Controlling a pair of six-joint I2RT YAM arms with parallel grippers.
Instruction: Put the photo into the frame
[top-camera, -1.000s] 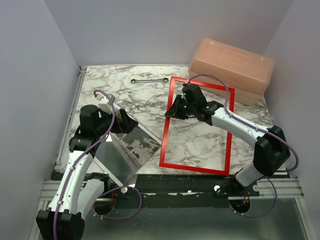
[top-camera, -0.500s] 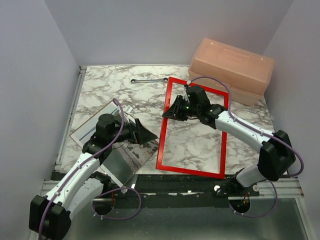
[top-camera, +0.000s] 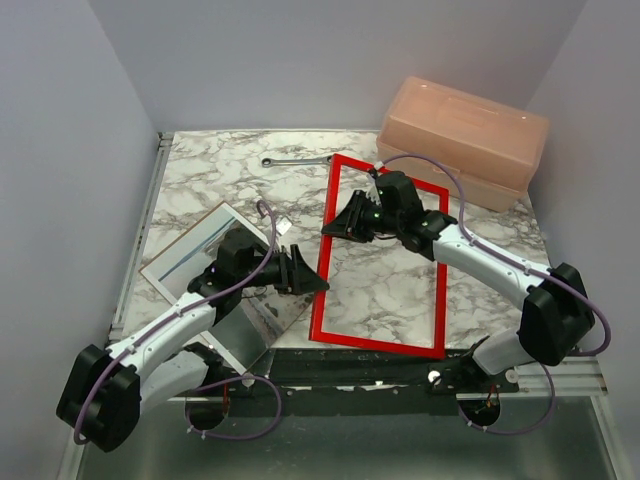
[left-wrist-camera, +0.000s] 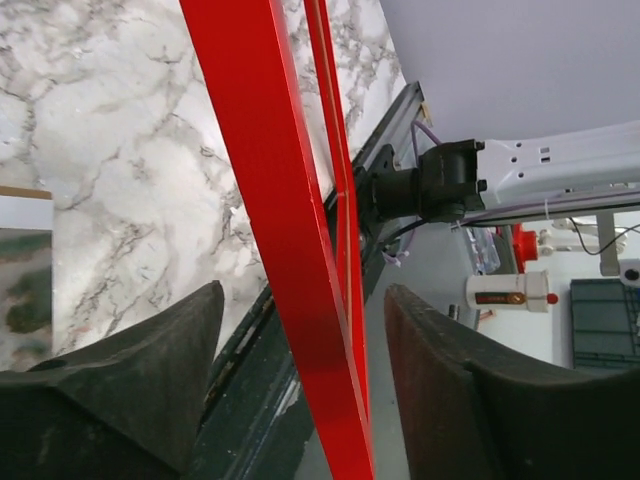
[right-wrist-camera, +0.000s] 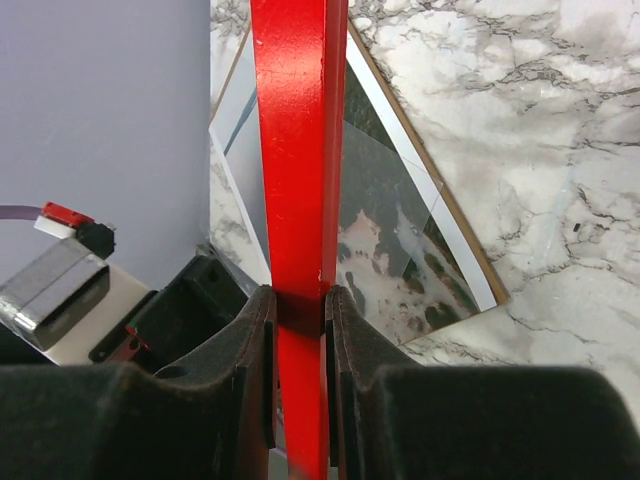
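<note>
Right wrist, fingers (right-wrist-camera: 215, 400) clamped on frame (right-wrist-camera: 295, 180)

No text, label, brand, number or sign can be read in any view. A small white tag (top-camera: 283, 226) sits on the left arm (top-camera: 170, 325), and a pale grey block (right-wrist-camera: 58, 288) shows low on the left of the right wrist view. If something is printed on them, it is too small to tell.
</note>
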